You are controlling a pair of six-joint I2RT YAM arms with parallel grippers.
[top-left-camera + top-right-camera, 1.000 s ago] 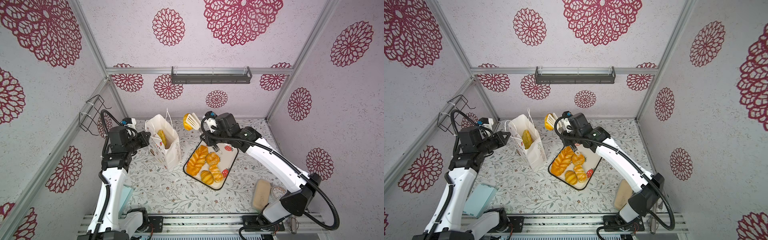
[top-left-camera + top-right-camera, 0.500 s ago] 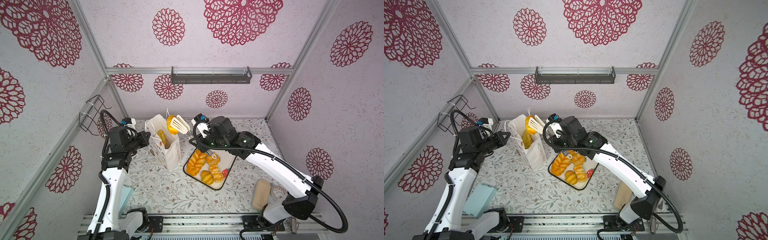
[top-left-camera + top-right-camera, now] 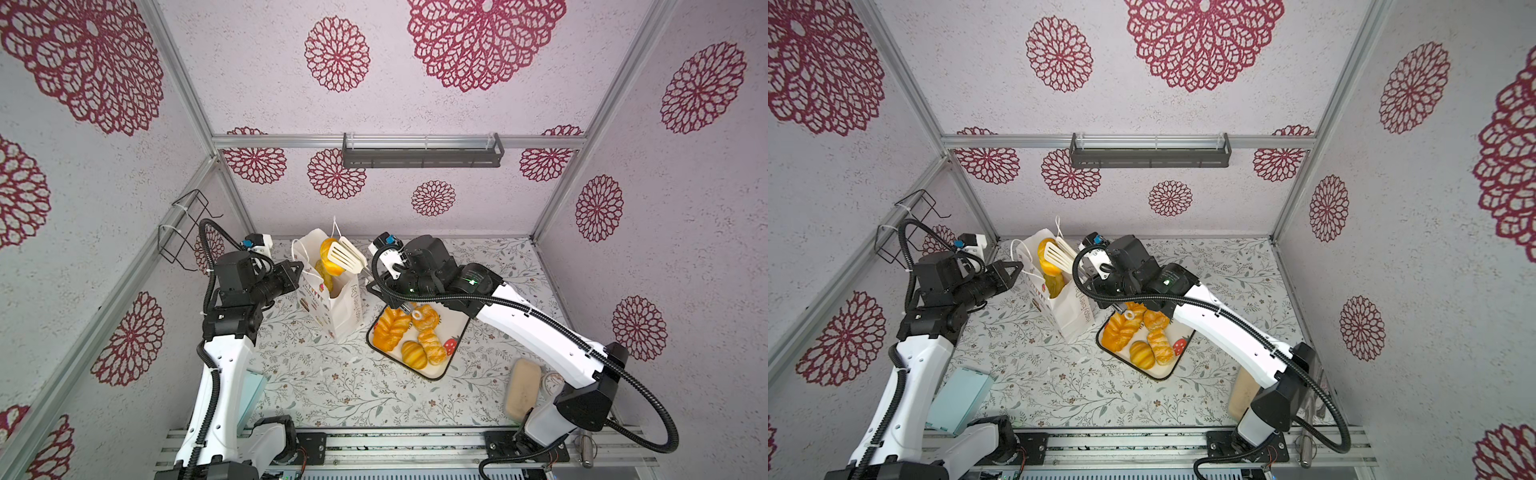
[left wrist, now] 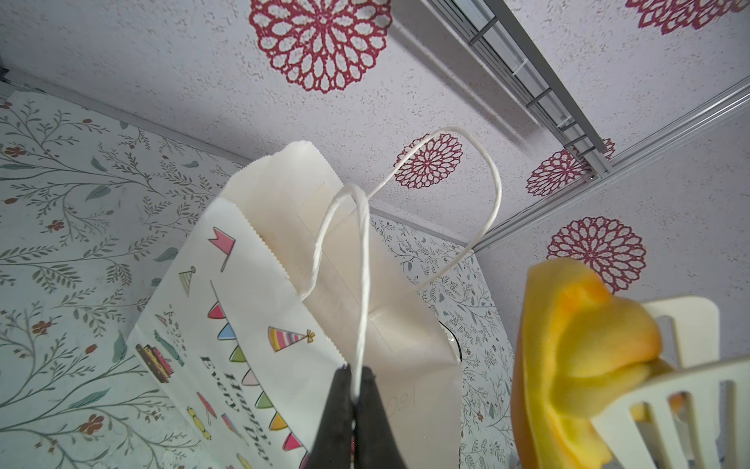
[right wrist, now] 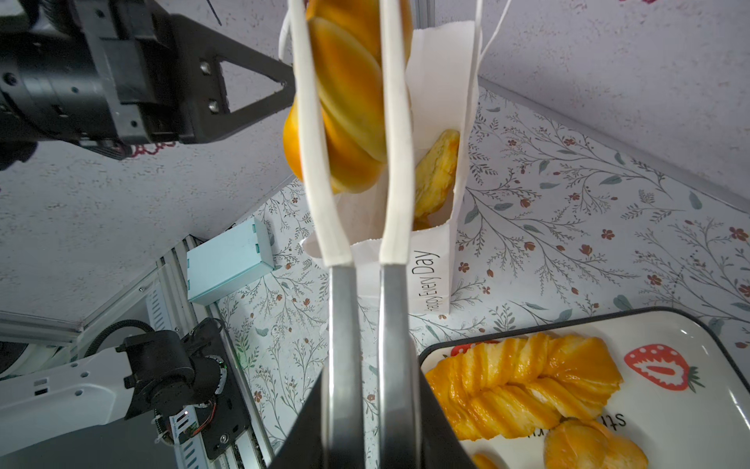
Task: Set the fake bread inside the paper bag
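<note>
The white paper bag (image 3: 338,309) (image 3: 1069,309) stands upright left of the tray. My left gripper (image 4: 356,390) (image 3: 298,266) is shut on one of its cord handles (image 4: 363,284). My right gripper (image 5: 369,390) (image 3: 376,282) is shut on metal tongs (image 5: 391,203) with white slotted ends (image 3: 347,257). The tongs pinch a twisted golden piece of fake bread (image 5: 349,101) (image 3: 330,259) (image 4: 576,349) right over the bag's open mouth. Another piece (image 5: 436,174) lies inside the bag. Several pastries (image 3: 390,328) (image 3: 1119,332) rest on the strawberry-print tray (image 3: 457,328).
A pale beige block (image 3: 523,388) lies at the front right beside the right arm's base. A light blue box (image 3: 957,399) sits front left by the left arm. A wire rack (image 3: 183,228) hangs on the left wall, a dark shelf (image 3: 422,151) on the back wall.
The right arm has swung left, carrying the tongs and the bread from behind the tray to above the bag's mouth. The left gripper has kept its hold on the handle.
</note>
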